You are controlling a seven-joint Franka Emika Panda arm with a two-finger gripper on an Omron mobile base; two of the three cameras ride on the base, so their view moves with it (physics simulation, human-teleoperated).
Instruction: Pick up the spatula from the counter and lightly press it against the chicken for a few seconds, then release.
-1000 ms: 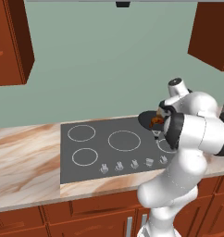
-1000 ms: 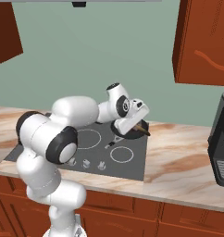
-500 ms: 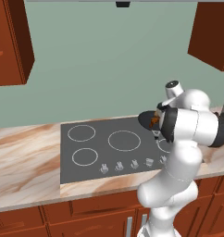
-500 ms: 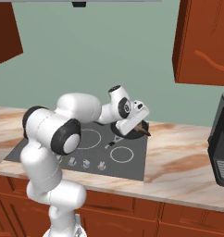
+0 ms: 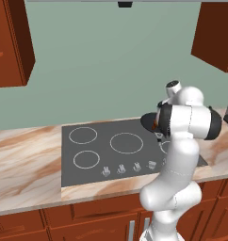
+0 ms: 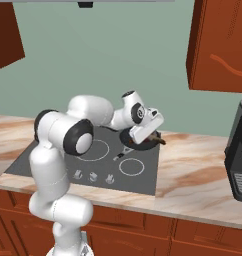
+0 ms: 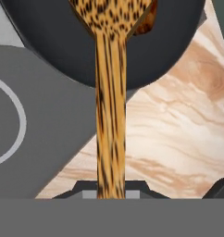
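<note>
Green wall (image 5: 111,70) and reddish wood cabinets (image 6: 218,45) back the kitchen you're working in. Below them runs the marbled bench (image 6: 193,175), with a black cooktop (image 5: 101,150) set into it. A dark appliance (image 6: 238,160) stands at the bench's right end, well apart from the arm. A row of small knobs (image 5: 127,167) lines the cooktop's front edge.

At the cooktop's back right corner sits a dark round pan (image 7: 49,41). In the hand view its rim reaches past the cooktop's edge over the marble.

Your gripper (image 7: 110,190) is clamped on the handle of the speckled wooden spatula (image 7: 110,115). The handle runs straight away from the fingers, across the marble and into the pan. The blade lies over the chicken (image 7: 147,22), a reddish-brown piece peeking out beside it. You can't tell from these views whether blade and chicken are pressed together.
</note>
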